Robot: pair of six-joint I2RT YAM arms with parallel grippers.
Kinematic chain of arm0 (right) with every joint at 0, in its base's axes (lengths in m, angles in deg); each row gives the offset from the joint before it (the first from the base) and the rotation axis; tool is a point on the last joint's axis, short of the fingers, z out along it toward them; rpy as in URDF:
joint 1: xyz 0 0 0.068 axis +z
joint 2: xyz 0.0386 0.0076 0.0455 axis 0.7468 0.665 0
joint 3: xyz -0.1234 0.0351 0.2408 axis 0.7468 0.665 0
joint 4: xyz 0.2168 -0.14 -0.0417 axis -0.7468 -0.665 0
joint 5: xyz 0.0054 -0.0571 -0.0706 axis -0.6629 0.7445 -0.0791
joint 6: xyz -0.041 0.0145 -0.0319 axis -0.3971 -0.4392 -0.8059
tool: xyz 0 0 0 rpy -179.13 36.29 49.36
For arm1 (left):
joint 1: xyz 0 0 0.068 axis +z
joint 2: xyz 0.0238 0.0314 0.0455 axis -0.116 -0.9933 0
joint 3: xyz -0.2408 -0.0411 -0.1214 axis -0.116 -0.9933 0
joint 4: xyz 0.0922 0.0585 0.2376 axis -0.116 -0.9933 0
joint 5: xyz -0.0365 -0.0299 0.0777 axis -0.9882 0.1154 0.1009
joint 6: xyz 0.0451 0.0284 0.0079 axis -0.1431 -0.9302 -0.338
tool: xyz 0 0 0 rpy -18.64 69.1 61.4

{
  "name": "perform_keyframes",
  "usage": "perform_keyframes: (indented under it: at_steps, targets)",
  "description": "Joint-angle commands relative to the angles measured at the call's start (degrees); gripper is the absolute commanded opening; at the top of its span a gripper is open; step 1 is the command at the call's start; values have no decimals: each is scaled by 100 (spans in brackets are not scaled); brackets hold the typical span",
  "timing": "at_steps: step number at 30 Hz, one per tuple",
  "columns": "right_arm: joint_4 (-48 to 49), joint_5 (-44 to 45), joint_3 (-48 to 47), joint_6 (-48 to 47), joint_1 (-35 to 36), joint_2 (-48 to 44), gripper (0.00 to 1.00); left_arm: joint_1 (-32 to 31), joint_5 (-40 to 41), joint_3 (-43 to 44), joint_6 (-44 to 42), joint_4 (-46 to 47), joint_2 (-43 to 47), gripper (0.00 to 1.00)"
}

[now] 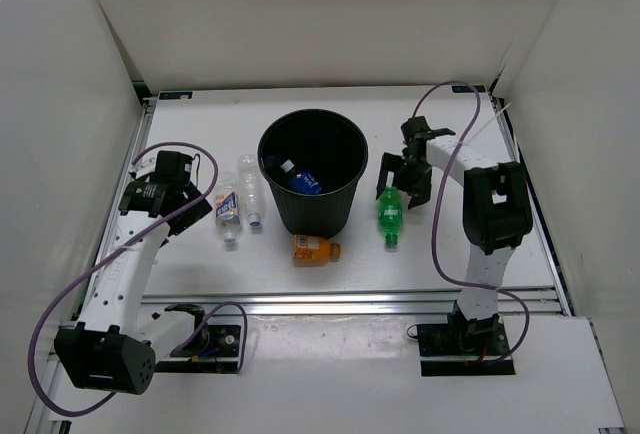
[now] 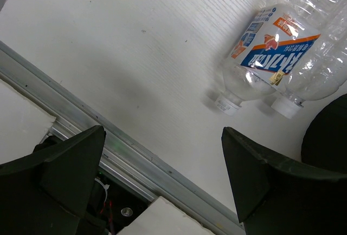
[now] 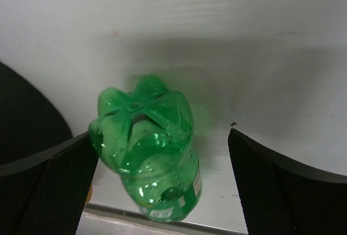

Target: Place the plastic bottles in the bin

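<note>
**Right arm lined up on the green bottle**

We found the right gripper (image 3: 160, 151) with its jaws spread wide and nothing clamped, hanging over the base end of the green bottle (image 3: 146, 148). That bottle lay on its side on the table (image 1: 400, 269), just right of the bin (image 1: 315, 212), cap toward the near edge. One finger sat very close to the bottle's flank (we could not tell whether it touched).

The left gripper (image 2: 162, 151) also stood wide apart and empty, above bare table. Two clear bottles (image 2: 271, 51) lay side by side near it, between it and the bin. The orange bottle (image 1: 312, 248) lay just in front of the bin. A blue-labelled bottle (image 1: 300, 182) lay inside it.

We judged the step in hand to be the pick of the green bottle, with four bottles left to bin. The next move called for settling lower so both fingers bracketed the body, closing across its width, then lifting above the tall rim before carrying it over the opening. We expected the rounded body might roll under an uneven squeeze.
</note>
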Motion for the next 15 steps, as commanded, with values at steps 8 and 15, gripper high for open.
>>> perform_keyframes:
  at_steps: [8, 15]
  targets:
    - [-139, 313, 130, -6, 26, 46, 40, 35, -39, -34, -1, 44, 39, 100]
    - [-833, 1456, -870, 583, 26, -1123, 26, 35, -100, -148, -1, 96, 39, 100]
